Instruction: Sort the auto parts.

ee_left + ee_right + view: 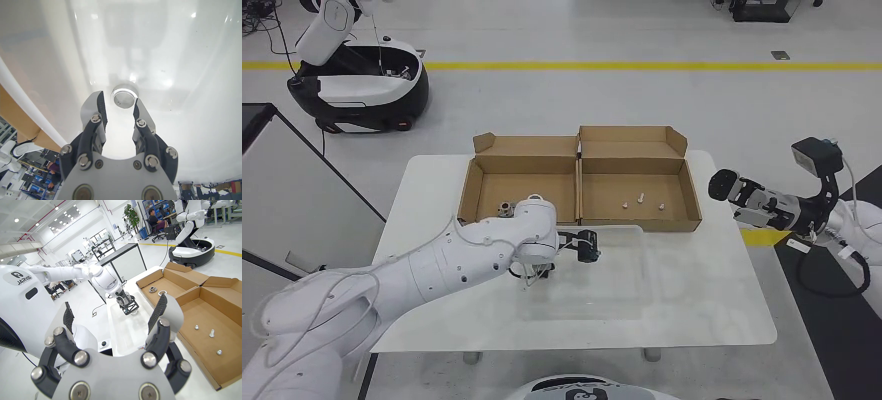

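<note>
Metal disc (123, 97) lies in the tray (170, 56); my left gripper (119, 97) straddles it, jaws part open, nothing gripped, positioned to close. I hold the right gripper (115, 299) aside, open, empty. Beyond, boxes (612, 185) hold sorted parts (640, 197).

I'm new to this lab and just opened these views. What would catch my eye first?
The left gripper, open over the white tray mid-table, its fingers on either side of a round metal part lying in it. Beyond the tray, one cardboard box holds a flange and a ring; the box beside it holds three small bolts. The right gripper hangs open and empty beside that box.
</note>
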`<state>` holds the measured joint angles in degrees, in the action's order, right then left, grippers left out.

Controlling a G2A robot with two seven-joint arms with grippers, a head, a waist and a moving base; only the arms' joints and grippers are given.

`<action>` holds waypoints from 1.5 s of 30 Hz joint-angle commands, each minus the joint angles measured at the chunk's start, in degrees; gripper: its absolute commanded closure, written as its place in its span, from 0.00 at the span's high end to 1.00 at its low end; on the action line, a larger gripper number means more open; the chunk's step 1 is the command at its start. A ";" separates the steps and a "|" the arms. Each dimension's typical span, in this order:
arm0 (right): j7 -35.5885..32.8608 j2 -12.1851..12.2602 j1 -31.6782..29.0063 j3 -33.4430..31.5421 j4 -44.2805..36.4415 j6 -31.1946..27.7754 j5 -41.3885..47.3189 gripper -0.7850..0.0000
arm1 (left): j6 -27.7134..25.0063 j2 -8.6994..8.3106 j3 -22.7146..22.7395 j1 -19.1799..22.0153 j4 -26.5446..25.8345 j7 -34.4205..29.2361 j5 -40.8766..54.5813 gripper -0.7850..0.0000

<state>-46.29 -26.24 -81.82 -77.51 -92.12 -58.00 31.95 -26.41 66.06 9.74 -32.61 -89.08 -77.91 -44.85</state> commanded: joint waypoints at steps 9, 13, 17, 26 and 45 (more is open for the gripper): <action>0.00 0.00 0.00 0.00 0.00 0.00 0.00 1.00 | -0.05 1.70 0.00 -0.83 2.75 0.05 -2.57 0.37; 0.00 0.00 0.00 0.00 0.00 0.00 0.00 1.00 | -0.30 2.40 0.00 -1.64 3.35 0.30 -4.37 0.38; 0.00 0.00 0.00 0.00 0.00 0.00 0.00 1.00 | -0.68 2.91 0.00 -2.07 4.09 0.68 -4.62 0.38; 0.00 0.00 0.00 0.00 0.00 0.00 0.00 1.00 | -1.99 3.47 0.00 -1.53 2.64 1.99 0.20 0.40; 0.00 0.00 0.00 0.00 0.00 0.00 0.00 1.00 | -1.36 3.28 0.00 -0.28 5.02 1.36 2.92 0.38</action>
<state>-46.29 -26.24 -81.82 -77.51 -92.12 -58.00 31.95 -27.59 69.28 9.74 -32.78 -84.36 -76.74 -41.88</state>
